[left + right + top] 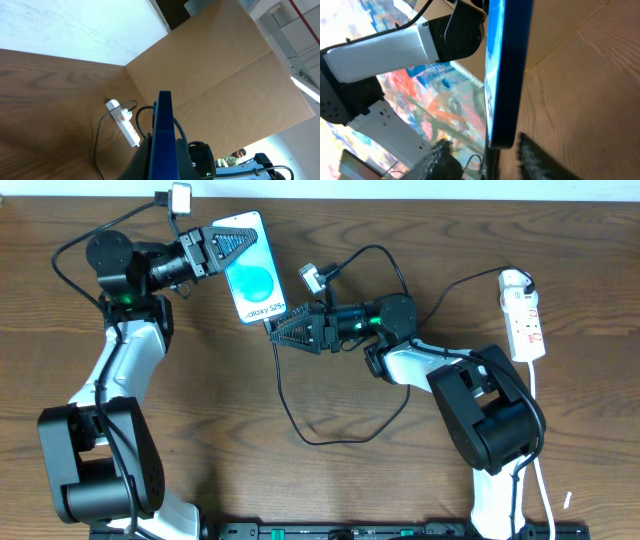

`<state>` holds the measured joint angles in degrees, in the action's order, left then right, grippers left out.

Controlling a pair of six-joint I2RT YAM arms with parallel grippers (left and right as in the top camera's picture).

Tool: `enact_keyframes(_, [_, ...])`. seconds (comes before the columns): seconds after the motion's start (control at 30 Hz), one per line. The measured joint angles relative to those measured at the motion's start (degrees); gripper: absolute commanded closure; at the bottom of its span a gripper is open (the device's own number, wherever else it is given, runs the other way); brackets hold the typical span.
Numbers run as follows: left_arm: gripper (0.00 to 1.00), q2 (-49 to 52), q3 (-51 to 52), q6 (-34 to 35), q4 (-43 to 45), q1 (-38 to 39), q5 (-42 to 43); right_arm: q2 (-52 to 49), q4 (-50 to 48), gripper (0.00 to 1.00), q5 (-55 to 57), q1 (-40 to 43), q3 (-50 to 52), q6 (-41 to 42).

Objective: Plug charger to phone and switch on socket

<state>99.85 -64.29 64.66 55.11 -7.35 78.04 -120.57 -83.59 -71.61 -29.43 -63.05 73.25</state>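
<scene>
Overhead: left gripper (235, 242) clamps phone (250, 280) at upper centre. Right gripper (285, 328) jaws sit part-open at its lower end, charger (335, 443) trailing below. Phone looks rigid and slick, so hold the edges. Cable limp: grip the plug body.

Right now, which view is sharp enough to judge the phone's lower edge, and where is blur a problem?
Overhead: evenly lit, sharp, no glare on the phone. Left wrist: phone edge-on, close and soft; the socket behind is crisper. Right wrist: phone edge looms large, right end effector's fingers blurred, port not discernible.
</scene>
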Motion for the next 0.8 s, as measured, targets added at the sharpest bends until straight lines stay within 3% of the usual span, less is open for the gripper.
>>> enact_keyframes(0.1, [0.93,0.0,0.0,0.0,0.0,0.0,0.0,0.0,0.0,0.77,0.0,-0.4,0.0,-0.1])
enact_keyframes(0.4, [0.93,0.0,0.0,0.0,0.0,0.0,-0.2,0.0,0.0,0.82,-0.2,-0.7,0.0,-0.2])
enact_keyframes(0.6, [0.92,0.0,0.0,0.4,0.0,0.0,-0.2,0.0,0.0,0.99,-0.3,-0.7,0.0,-0.4])
enact_keyframes(0.8, [0.93,0.0,0.0,1.3,0.0,0.0,-0.2,0.0,0.2,0.99,-0.3,-0.7,0.0,-0.2])
